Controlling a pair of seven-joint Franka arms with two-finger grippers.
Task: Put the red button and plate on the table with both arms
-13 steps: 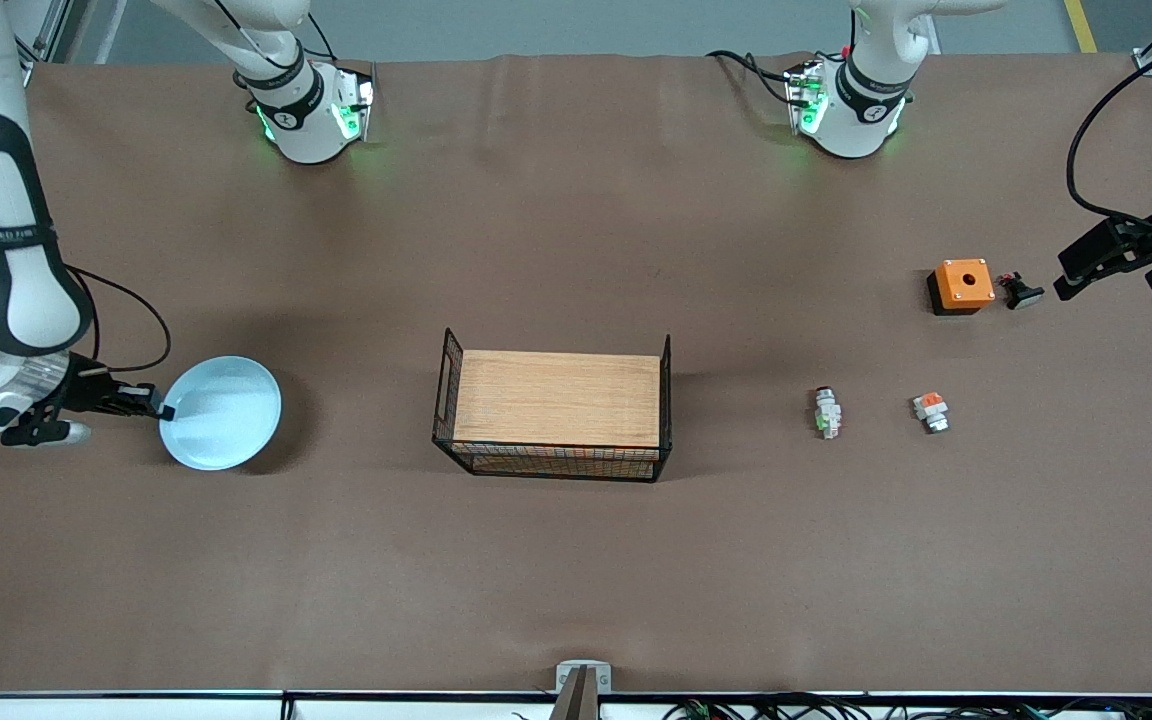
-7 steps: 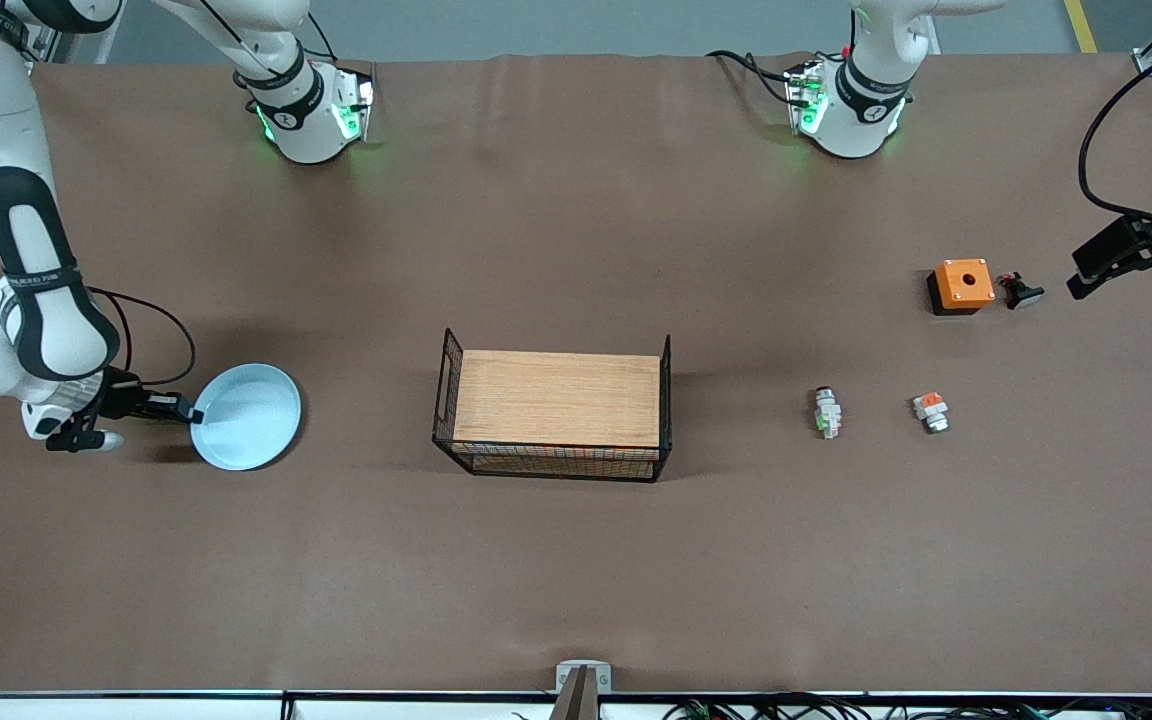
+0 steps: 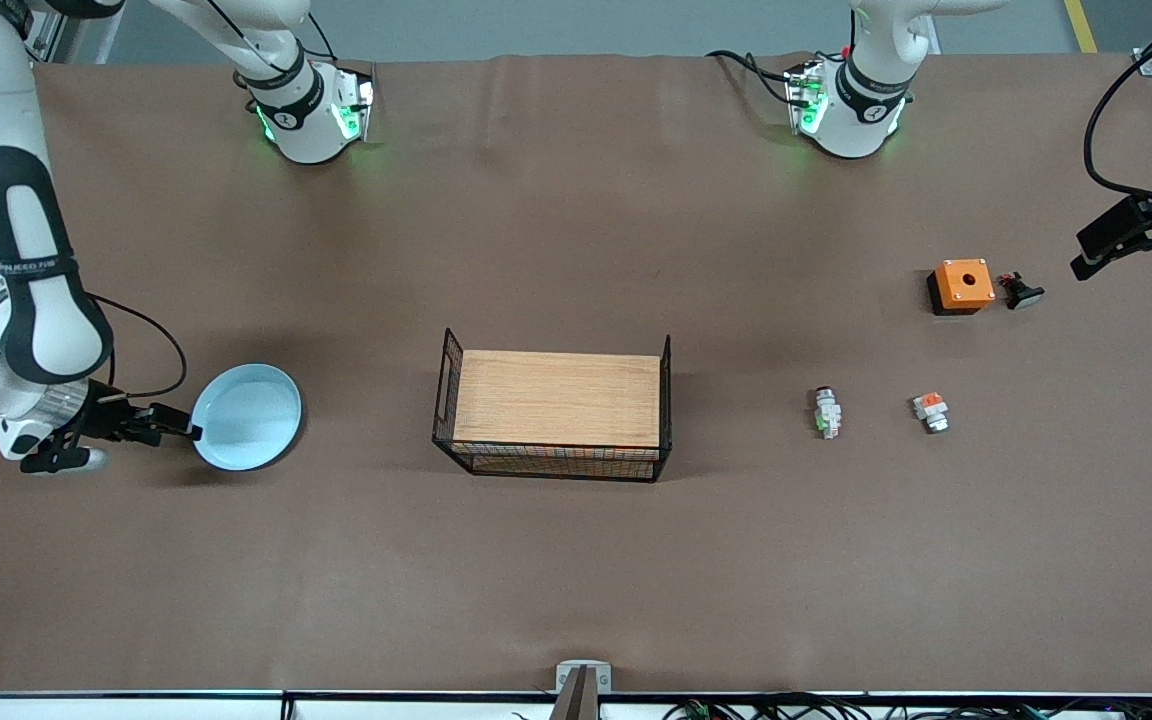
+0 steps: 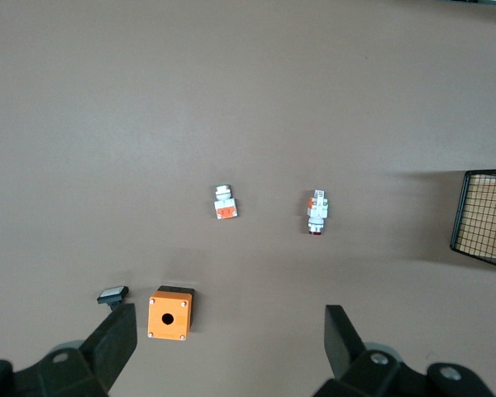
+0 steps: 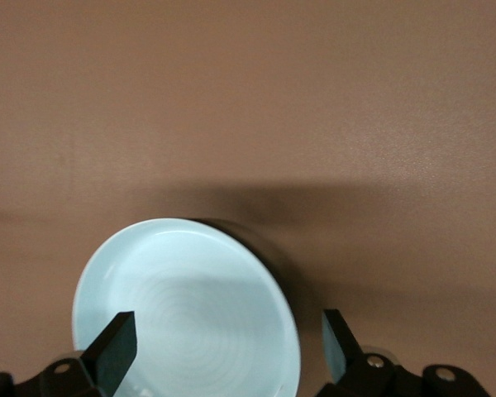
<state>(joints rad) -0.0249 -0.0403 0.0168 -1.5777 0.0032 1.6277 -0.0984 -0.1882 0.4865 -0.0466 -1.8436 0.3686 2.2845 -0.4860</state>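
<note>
Release stage of the plate placement, with the button apparently already set down. The table [image 3: 576, 200], a broad flat surface under a plain matte brown sheet, carries everything. Near its middle stands a black wire basket [image 3: 553, 416] with a rectangular wood-grain top. The plate [image 3: 248, 416], round, shallow, glossy pale blue with a raised rim, lies flat toward the right arm's end of the table; the right gripper [image 3: 176, 427] sits at the plate's rim, its fingers [image 5: 116, 343] spread with the rim between them, no longer pinching. Judged next move: draw this gripper straight back off the rim without nudging the smooth dish. The left gripper [image 3: 1126, 243] waits above the left arm's edge of the table, fingers [image 4: 341, 335] spread and empty. An orange box [image 3: 963, 284], square with a round hole, rests near that edge, a small dark-capped part [image 3: 1021, 291] just beside it. The red button [image 3: 827, 412], a stubby whitish-silver cylinder with a green mark, lies between basket and a similar part bearing an orange-red block [image 3: 931, 410].
</note>
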